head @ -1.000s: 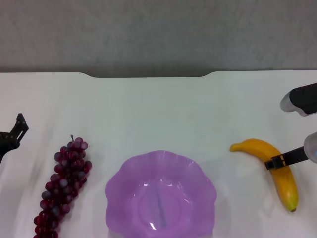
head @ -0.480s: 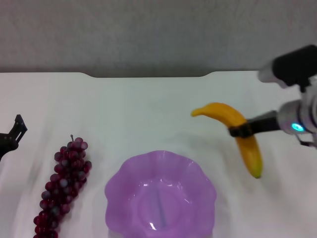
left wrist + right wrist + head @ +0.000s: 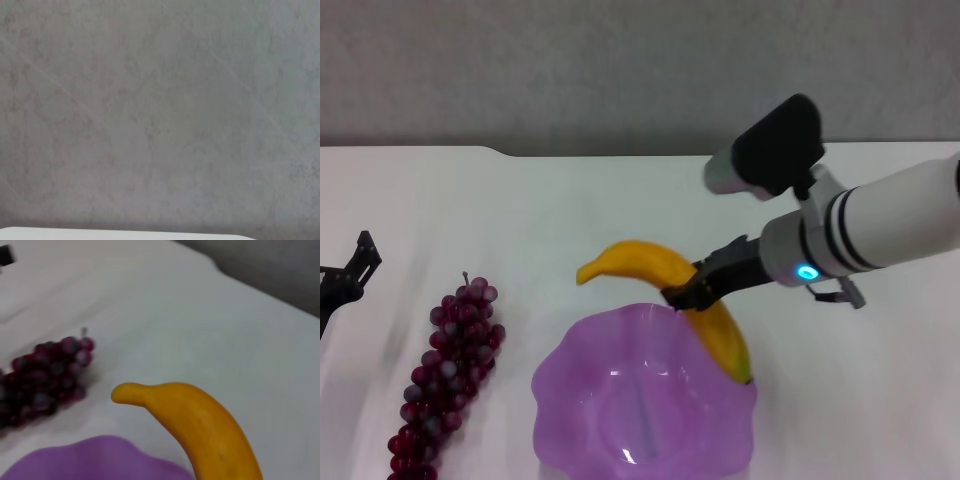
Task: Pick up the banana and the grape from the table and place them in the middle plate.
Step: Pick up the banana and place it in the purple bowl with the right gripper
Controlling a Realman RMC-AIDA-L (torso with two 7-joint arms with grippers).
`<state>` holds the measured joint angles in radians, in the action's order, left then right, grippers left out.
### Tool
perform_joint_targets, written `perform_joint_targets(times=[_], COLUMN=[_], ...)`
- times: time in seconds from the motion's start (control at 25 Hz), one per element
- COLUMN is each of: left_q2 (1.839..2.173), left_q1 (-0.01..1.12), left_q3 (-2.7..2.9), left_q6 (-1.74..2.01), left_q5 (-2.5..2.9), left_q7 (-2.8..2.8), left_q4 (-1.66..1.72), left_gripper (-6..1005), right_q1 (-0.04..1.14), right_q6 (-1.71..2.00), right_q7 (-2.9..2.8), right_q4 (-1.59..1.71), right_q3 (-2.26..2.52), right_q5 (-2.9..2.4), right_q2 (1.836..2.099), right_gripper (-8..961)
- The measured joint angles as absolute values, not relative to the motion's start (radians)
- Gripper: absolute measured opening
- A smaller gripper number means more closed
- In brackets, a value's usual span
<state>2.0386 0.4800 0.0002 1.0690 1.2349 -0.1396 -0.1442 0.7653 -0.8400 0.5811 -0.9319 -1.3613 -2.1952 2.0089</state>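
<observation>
The right hand (image 3: 688,293), its dark fingers clamped around the middle of a curved yellow-orange banana (image 3: 665,285), holds the fruit in the air over the far right rim of a translucent light purple plate with a wavy scalloped edge (image 3: 570,375). The banana's lower tip hangs just above that rim, not yet resting inside. A long bunch of dark red-purple grapes (image 3: 445,375) lies on the plain white worktop (image 3: 570,220), to the left of the plate and apart from it. The left hand (image 3: 345,275) sits idle at the worktop's left edge; whether it is wide or narrow cannot be told. Neither fruit is in the plate yet.
</observation>
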Motion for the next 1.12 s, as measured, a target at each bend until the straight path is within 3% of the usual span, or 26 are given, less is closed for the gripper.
perform_joint_targets(times=[1.12], left_q2=[2.039], left_q1=[0.483], left_q3=[-0.003], left_q6=[1.068], left_q5=[1.233], left_q7=[-0.140], left_q4=[-0.143], left_gripper=[917], right_q1=[0.803], right_q6=[-0.801], right_q7=[0.620], right_q4=[-0.866], right_q3=[-1.142], right_q5=[-2.054], right_q2=[2.012], right_gripper=[550])
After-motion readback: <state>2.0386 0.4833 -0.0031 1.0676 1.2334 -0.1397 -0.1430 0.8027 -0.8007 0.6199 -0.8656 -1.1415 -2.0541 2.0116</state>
